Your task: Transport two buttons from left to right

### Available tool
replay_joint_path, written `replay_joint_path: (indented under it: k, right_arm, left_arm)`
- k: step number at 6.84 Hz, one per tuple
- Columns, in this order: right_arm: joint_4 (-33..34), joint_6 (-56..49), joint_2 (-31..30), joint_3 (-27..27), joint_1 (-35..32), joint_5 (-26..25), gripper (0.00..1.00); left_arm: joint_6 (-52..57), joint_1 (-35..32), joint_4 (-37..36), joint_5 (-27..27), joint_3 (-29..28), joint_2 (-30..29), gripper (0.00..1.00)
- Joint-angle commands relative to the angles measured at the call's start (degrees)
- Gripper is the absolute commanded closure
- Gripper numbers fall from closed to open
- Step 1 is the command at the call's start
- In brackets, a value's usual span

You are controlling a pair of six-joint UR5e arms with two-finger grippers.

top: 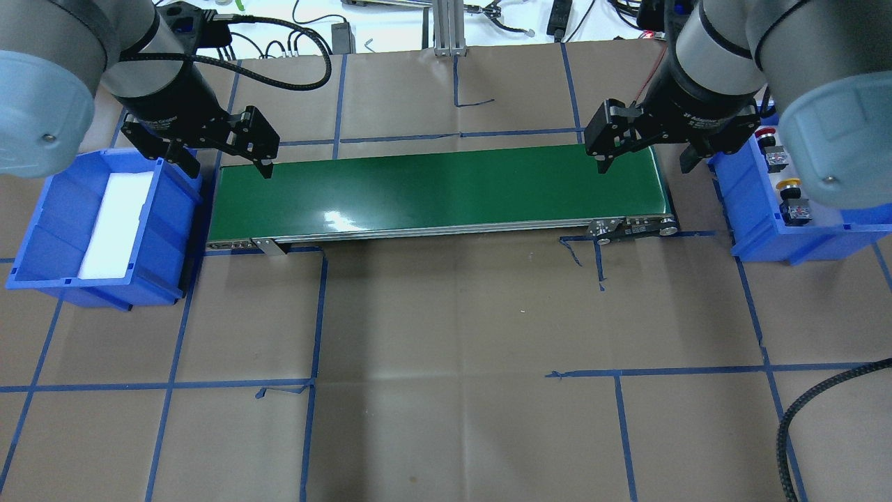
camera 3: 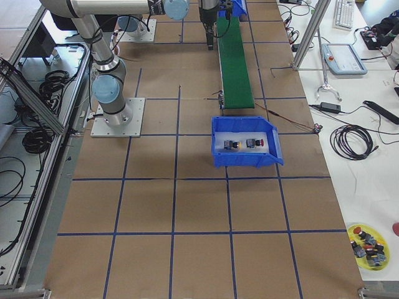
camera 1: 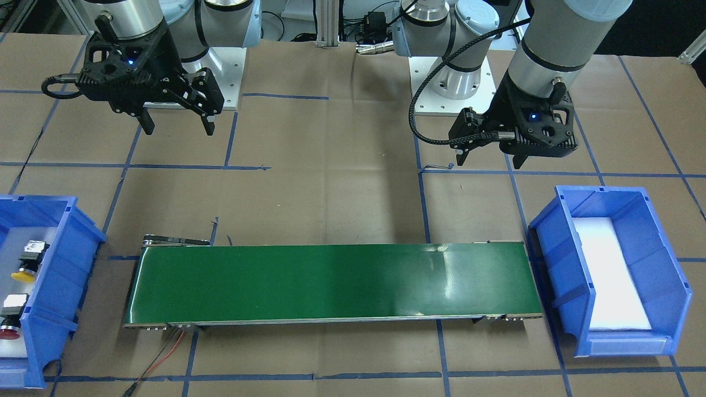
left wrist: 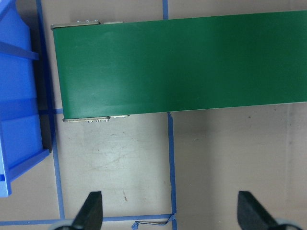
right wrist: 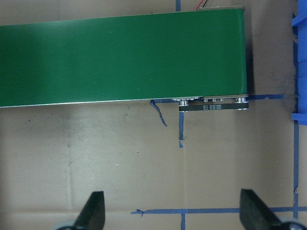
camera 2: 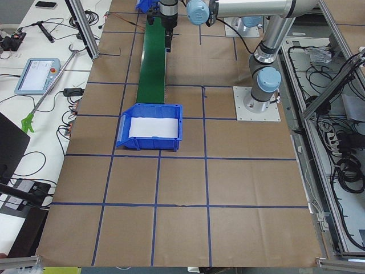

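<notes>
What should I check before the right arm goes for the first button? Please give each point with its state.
1. The yellow button and red button lie in the right bin: ok.
2. The right gripper is open and empty: ok.
3. It is above a button: not ok; it hangs short of the bin, near the end of the belt.
4. The belt is bare: ok.
5. The left bin holds only a white pad: ok.
6. The left gripper is open and empty: ok.
</notes>
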State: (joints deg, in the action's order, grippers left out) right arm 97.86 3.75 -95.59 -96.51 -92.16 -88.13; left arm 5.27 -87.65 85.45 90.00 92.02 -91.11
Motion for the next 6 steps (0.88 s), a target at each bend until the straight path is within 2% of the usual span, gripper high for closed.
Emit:
replay_joint_path:
  k: [1, 6]
  right_arm:
    - [-1.77, 0.03, -0.12, -0.26, -0.04, -0.02, 0.0]
    - [-2.32, 0.03, -0.12, -0.35, -0.04, 0.06, 0.0]
  left_arm:
    - [0.0, 0.02, -0.02, -0.09, 0.0, -0.03, 0.01]
    - [0.0, 0.02, -0.02, -0.09, 0.0, -0.03, 0.01]
